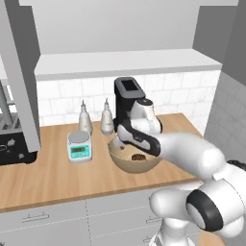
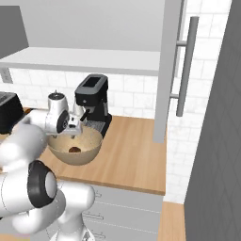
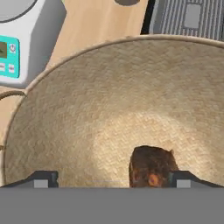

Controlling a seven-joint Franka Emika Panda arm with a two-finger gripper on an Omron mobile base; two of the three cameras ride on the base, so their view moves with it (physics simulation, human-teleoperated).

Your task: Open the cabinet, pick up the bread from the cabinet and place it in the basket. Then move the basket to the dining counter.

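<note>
The tan woven basket (image 1: 126, 165) (image 2: 90, 142) (image 3: 109, 87) stands on the wood worktop in front of the coffee machine. The dark brown bread (image 1: 139, 157) (image 2: 74, 150) (image 3: 151, 168) lies on its bottom. My gripper (image 1: 123, 146) (image 2: 76, 133) (image 3: 112, 180) hangs just above the basket's inside, open, with both fingertips spread wide and nothing between them; the bread sits near the right fingertip (image 3: 183, 179). The cabinet stands open above, with its doors (image 1: 19, 72) (image 2: 169, 70) swung out and its pale shelf (image 1: 125, 62) bare. The dining counter is out of view.
A black coffee machine (image 1: 129, 103) (image 2: 92, 101) stands right behind the basket. A kitchen scale (image 1: 79, 146) (image 3: 17, 39) and two bottles (image 1: 95, 117) are to its left, a dark toaster (image 1: 14, 144) further left. A grey wall (image 2: 216, 141) closes the right.
</note>
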